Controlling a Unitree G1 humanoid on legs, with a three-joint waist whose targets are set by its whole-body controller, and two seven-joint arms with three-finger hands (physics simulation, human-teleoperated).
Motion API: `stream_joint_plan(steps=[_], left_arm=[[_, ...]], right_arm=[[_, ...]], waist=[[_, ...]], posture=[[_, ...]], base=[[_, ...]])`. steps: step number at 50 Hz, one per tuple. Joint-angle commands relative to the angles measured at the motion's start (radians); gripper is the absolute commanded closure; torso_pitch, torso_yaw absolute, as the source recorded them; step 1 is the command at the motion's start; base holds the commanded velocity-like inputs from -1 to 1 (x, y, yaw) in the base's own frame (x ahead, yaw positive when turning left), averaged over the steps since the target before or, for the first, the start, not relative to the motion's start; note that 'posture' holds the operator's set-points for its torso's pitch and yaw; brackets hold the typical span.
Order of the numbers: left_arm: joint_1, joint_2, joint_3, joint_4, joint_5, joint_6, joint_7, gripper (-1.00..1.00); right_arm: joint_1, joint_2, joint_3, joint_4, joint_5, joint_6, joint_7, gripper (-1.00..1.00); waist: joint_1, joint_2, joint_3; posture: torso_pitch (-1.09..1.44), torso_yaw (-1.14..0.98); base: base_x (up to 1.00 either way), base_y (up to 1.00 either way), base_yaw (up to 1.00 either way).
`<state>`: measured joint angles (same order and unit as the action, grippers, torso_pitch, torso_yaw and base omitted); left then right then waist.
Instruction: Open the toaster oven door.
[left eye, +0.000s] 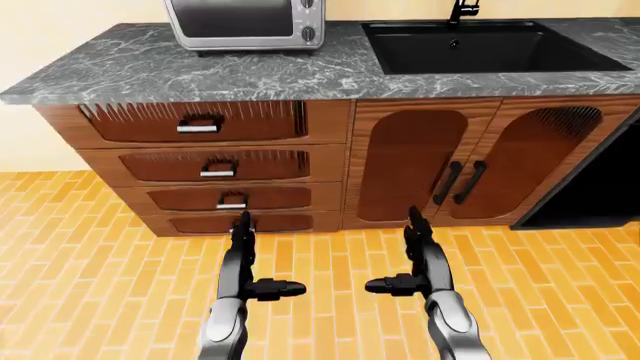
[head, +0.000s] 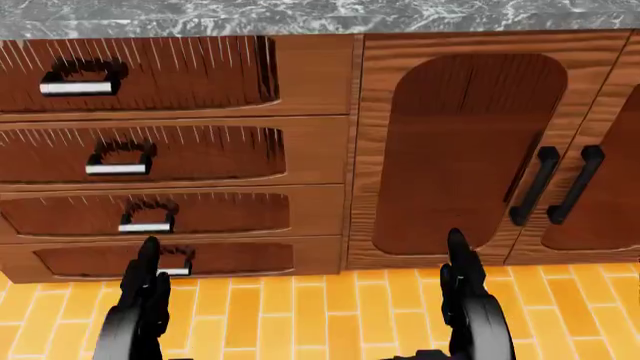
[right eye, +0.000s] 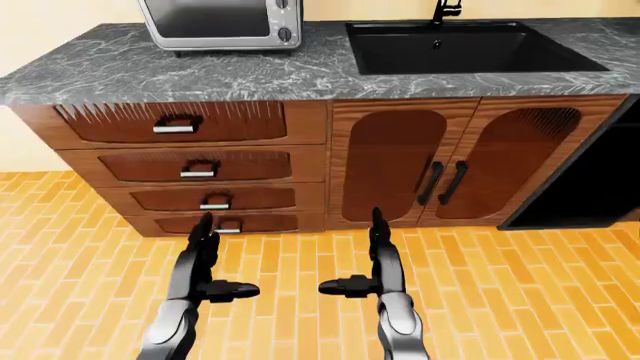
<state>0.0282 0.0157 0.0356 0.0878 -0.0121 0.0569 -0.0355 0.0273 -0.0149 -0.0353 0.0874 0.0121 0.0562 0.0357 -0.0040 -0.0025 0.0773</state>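
Observation:
The silver toaster oven (left eye: 247, 24) stands on the grey marble counter (left eye: 120, 71) at the top left of the left-eye view, its dark glass door shut; its top is cut off by the frame. It also shows in the right-eye view (right eye: 222, 22). My left hand (left eye: 243, 255) and right hand (left eye: 420, 255) are held low over the floor, far below the oven, fingers straight and open, thumbs pointing inward, both empty. The head view shows only their fingertips (head: 150, 259) before the drawers and a cabinet door.
A black sink (left eye: 490, 46) with a faucet is set in the counter to the right. Below are several wooden drawers (left eye: 200, 127) and two cabinet doors (left eye: 410, 161) with black handles. A dark opening (left eye: 600, 187) lies at the right. The floor is orange brick tile (left eye: 100, 247).

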Motion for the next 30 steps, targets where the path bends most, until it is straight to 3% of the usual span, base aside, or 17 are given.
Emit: stream_joint_plan(steps=[1, 3, 4, 5, 7, 8, 9, 10, 13, 19, 30], left_arm=[[-0.025, 0.005, -0.002, -0.11, -0.005, -0.035, -0.007, -1.0], [-0.026, 0.006, 0.0, -0.111, -0.001, -0.035, -0.007, -1.0], [-0.026, 0.006, 0.002, -0.111, 0.0, -0.034, -0.008, -1.0], [-0.027, 0.007, 0.004, -0.108, 0.0, -0.033, -0.008, -1.0], [-0.031, 0.008, 0.007, -0.1, 0.001, -0.038, -0.009, -1.0], [-0.032, 0.008, 0.007, -0.098, 0.002, -0.039, -0.009, -1.0], [-0.032, 0.008, 0.007, -0.096, 0.002, -0.04, -0.011, -1.0], [-0.033, 0.008, 0.008, -0.095, 0.001, -0.04, -0.011, -1.0], [-0.036, 0.008, 0.007, -0.111, 0.001, -0.025, -0.011, -1.0], [-0.04, 0.007, 0.005, -0.175, 0.001, 0.026, -0.007, -1.0], [-0.15, 0.036, 0.045, -0.414, -0.021, 0.277, -0.002, -1.0]], right_arm=[[-0.036, -0.006, 0.002, -0.06, -0.001, -0.08, 0.007, -1.0], [-0.038, -0.004, 0.001, -0.073, 0.001, -0.075, 0.005, -1.0], [-0.037, -0.002, -0.001, -0.081, 0.014, -0.071, 0.011, -1.0], [-0.035, -0.001, -0.002, -0.088, 0.018, -0.067, 0.008, -1.0], [-0.026, 0.003, 0.001, -0.136, 0.036, -0.029, 0.011, -1.0], [-0.058, -0.006, -0.013, -0.041, 0.041, -0.094, 0.024, -1.0], [-0.074, -0.013, -0.021, 0.009, 0.043, -0.131, 0.031, -1.0], [0.0, -0.005, 0.005, -0.219, 0.036, 0.027, 0.016, -1.0], [0.038, -0.007, 0.012, -0.385, 0.017, 0.149, 0.017, -1.0], [-0.003, -0.004, 0.004, -0.349, 0.008, 0.137, 0.03, -1.0], [-0.077, -0.02, -0.009, -0.538, -0.021, 0.318, 0.029, -1.0]], waist=[[-0.002, -0.008, -0.001], [0.007, 0.0, -0.062], [0.007, 0.0, -0.052], [0.006, -0.006, -0.017], [0.008, -0.007, -0.069], [0.009, -0.007, -0.076], [0.009, -0.005, -0.072], [0.006, -0.004, -0.073], [0.016, -0.007, -0.079], [0.007, -0.006, -0.085], [0.008, -0.001, -0.091]], posture=[[0.0, 0.0], [0.0, 0.0], [0.0, 0.0], [0.0, 0.0], [0.0, 0.0], [0.0, 0.0], [0.0, 0.0], [0.0, 0.0], [0.0, 0.0], [0.0, 0.0], [0.0, 0.0]], base=[[0.0, 0.0, 0.0], [0.0, 0.0, 0.0], [0.0, 0.0, 0.0], [0.0, 0.0, 0.0], [0.0, 0.0, 0.0], [0.0, 0.0, 0.0], [0.0, 0.0, 0.0], [0.0, 0.0, 0.0], [0.0, 0.0, 0.0], [0.0, 0.0, 0.0], [0.0, 0.0, 0.0]])
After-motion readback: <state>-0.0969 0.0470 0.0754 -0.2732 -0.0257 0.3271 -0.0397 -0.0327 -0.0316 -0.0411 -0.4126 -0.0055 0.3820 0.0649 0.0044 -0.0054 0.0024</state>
